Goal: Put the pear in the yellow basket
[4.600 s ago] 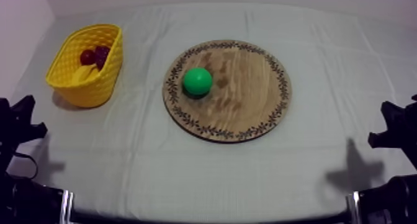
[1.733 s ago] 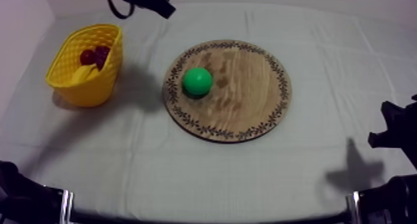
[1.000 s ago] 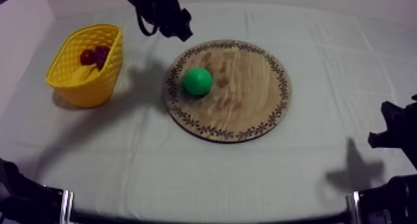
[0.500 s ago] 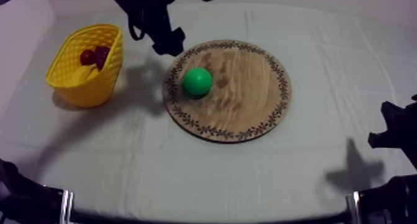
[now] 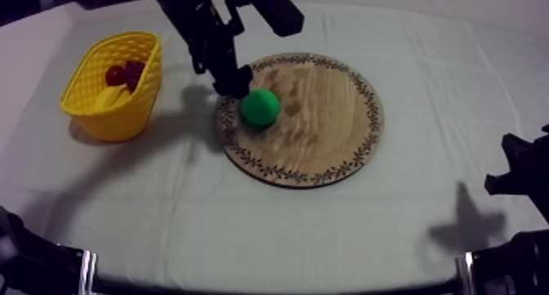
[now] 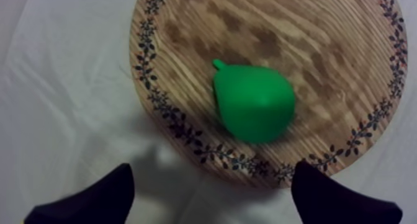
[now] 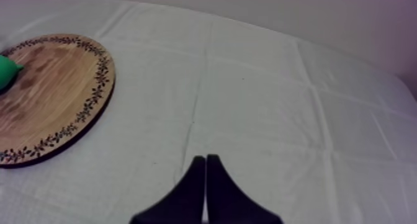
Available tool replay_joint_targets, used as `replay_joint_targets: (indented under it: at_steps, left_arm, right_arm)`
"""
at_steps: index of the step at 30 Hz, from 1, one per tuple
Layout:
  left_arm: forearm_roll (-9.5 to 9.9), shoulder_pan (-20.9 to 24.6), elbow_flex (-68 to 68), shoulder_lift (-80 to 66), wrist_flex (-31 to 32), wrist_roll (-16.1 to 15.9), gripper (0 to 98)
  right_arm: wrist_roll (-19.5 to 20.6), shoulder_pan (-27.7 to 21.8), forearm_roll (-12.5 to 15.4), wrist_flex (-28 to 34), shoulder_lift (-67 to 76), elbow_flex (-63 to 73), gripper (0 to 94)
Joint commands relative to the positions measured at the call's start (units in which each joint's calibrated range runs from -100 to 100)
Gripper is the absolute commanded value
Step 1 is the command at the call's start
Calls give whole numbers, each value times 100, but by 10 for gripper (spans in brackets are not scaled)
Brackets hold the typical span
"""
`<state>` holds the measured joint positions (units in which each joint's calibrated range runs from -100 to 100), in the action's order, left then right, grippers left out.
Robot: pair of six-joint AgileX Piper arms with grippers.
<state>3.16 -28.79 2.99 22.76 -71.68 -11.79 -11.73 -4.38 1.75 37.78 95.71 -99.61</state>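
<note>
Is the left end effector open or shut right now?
Open: the left end effector has its fingers wide apart, nothing between them, short of the pear.

Overhead slant, left wrist close above, right wrist low and far, toward bare cloth, the wooden board (image 5: 327, 131) only at its left edge

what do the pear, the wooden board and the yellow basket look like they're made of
Pear: probably moulded plastic or foam, one even bright green, smooth and matte, no skin marks.
Wooden board: wood, going by the streaky brown grain, with a dark printed or burnt leaf pattern round the rim.
Yellow basket: likely plastic, uniform yellow wall moulded in a woven diamond texture.
</note>
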Motion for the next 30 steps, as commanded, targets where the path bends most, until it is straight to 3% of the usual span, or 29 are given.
replay_joint_targets:
  at_steps: [1,30]
  left_arm:
    - [-31,-15,-79,163,1,-3,946]
    - [-88,-189,-931,1895,281,-480,837]
  right_arm:
    - [-3,2,-2,-3,5,-5,5]
    - [-5,2,-2,-3,5,-5,5]
